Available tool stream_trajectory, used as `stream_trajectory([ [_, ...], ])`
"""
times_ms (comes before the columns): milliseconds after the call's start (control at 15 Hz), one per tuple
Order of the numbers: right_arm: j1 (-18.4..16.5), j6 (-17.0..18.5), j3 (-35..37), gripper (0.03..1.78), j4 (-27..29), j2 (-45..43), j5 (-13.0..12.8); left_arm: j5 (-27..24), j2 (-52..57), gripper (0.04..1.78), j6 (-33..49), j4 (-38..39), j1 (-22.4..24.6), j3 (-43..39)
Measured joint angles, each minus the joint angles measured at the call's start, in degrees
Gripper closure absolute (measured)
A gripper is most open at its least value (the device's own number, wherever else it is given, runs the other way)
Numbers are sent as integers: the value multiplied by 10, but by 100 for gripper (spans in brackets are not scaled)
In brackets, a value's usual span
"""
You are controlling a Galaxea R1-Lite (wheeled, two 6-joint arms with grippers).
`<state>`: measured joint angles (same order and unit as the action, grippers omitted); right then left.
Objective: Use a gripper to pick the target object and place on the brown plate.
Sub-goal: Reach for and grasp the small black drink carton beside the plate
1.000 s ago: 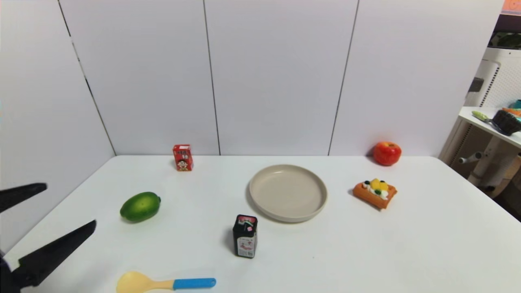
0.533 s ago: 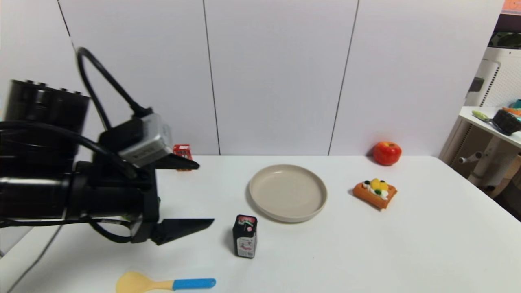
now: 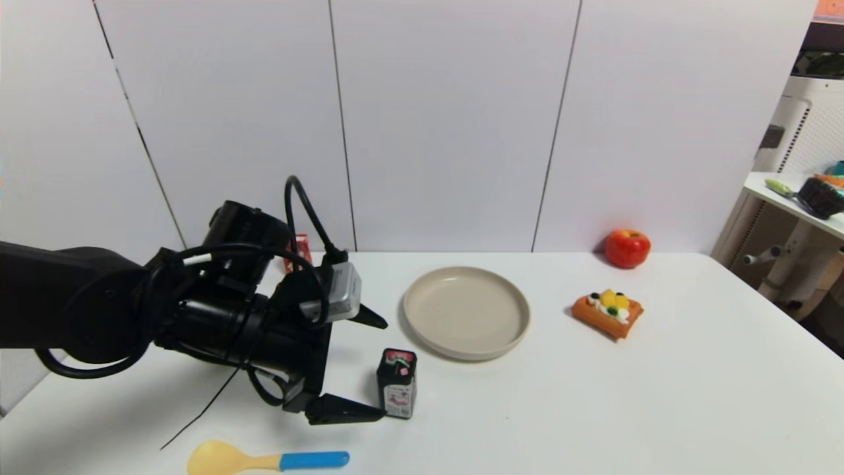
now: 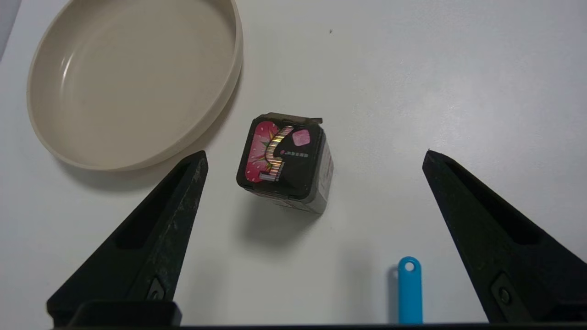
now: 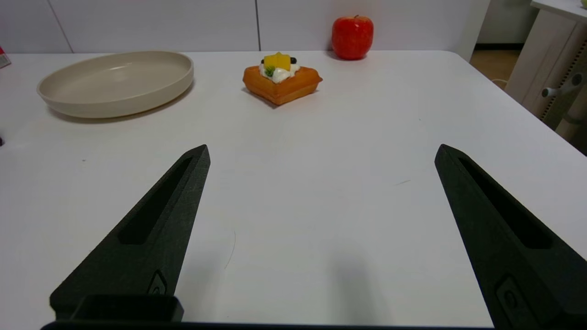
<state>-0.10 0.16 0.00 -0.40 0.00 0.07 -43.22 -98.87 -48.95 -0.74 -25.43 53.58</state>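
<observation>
Right now the left pincer [image 3: 379,369] hangs beside the black carton [image 3: 397,383], its fingers spread wide and gripping nothing. From the head view one fingertip sits low by the carton's base, very close to it, and the other points toward the plate [image 3: 467,312]. From the left wrist camera the carton [image 4: 283,161] stands upright on the surface [image 3: 593,396], ahead of the tips and nearer one finger [image 4: 151,238] than the other, so it is not centred in the gap.

That offset looks like the main risk. If the pincer closes from here, the nearer finger would likely meet the carton first and shove or tip it, since it is tall and narrow. Pushing forward too low could also knock it toward the plate's rim [image 4: 229,87], which lies just beside it.

A spoon with a blue handle [image 3: 314,459] lies near the pincer, and a sweep downward might catch it.

The right pincer [image 5: 321,156] rests low over the bare surface, fingers also spread, well apart from the work.
</observation>
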Motion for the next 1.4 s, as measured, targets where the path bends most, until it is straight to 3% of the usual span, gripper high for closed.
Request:
stream_trajectory([
  [333, 0, 0, 0, 12, 0, 0, 0, -4, -64, 13, 2, 40, 15, 9],
  [867, 0, 0, 0, 12, 0, 0, 0, -52, -132, 13, 4, 39, 7, 49],
  [1400, 0, 0, 0, 12, 0, 0, 0, -55, -160, 13, 3, 40, -3, 51],
])
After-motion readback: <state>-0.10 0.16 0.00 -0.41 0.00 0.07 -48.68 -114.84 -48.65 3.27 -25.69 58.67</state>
